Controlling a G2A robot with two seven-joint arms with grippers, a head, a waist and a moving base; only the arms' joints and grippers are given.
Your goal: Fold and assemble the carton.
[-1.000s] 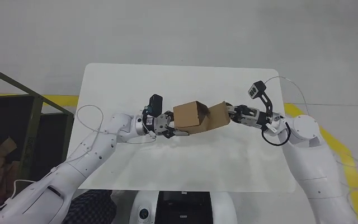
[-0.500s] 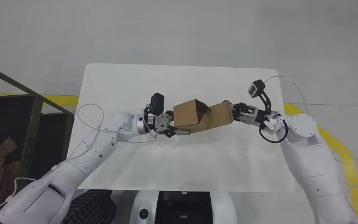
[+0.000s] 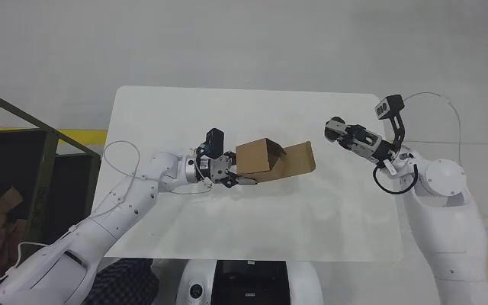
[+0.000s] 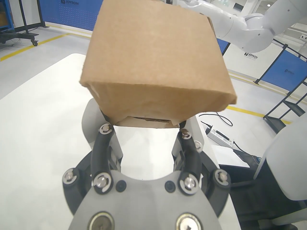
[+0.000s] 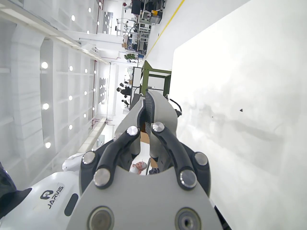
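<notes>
Jaws of L gripper (image 3: 231, 172) clamped on one end of the brown carton (image 3: 257, 157), which is held over mid table (image 3: 229, 114) w/ its far flap sticking out open toward the R arm. R gripper (image 3: 332, 126) sits apart from that flap, jaws pressed together, nothing between them.

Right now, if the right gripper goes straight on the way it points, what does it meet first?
Probably nothing: the right gripper points past the carton, over bare table toward its far edge. Its height is unclear.
</notes>
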